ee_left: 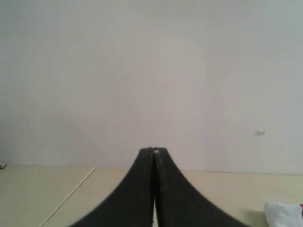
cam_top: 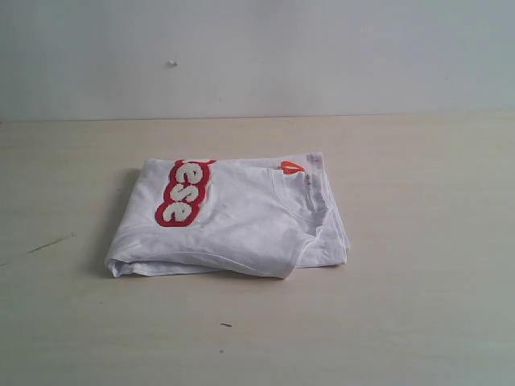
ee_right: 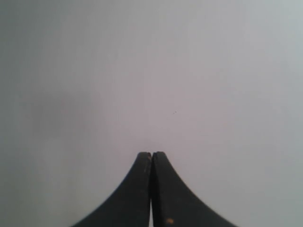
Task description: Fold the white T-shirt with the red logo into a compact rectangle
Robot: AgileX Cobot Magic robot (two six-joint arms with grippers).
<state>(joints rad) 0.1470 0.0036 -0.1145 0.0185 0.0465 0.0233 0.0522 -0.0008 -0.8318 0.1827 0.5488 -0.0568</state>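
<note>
Gripper condition is read first: the left gripper point(ee_left: 154, 151), a pair of black curved fingers, has its jaws pressed together with nothing between them and faces the pale plain wall point(ee_left: 151, 71) across the table edge. The right gripper point(ee_right: 151, 153), of the same black build, is likewise closed on nothing and sees only blank wall. Neither arm appears in the exterior view, so both stand well apart from the work. One corner of the white T-shirt point(ee_left: 284, 213) shows at the margin of the left wrist view. The white T-shirt point(cam_top: 241, 225), a short-sleeved cotton garment, lies near the middle of the light wooden table point(cam_top: 418, 305) as a stacked, roughly rectangular block of several layers. The red logo point(cam_top: 183, 193), fuzzy white bubble letters inside a thick red border, sits on the top layer at the left and runs over the far fold, so only part of it reads. The ribbed round collar point(cam_top: 310, 197) and the small orange neck tag point(cam_top: 291, 167) lie exposed on the right. Judged from this, folding is essentially complete. The layers at the near right corner are slightly uneven, so at most a minor squaring-up remains.
</note>
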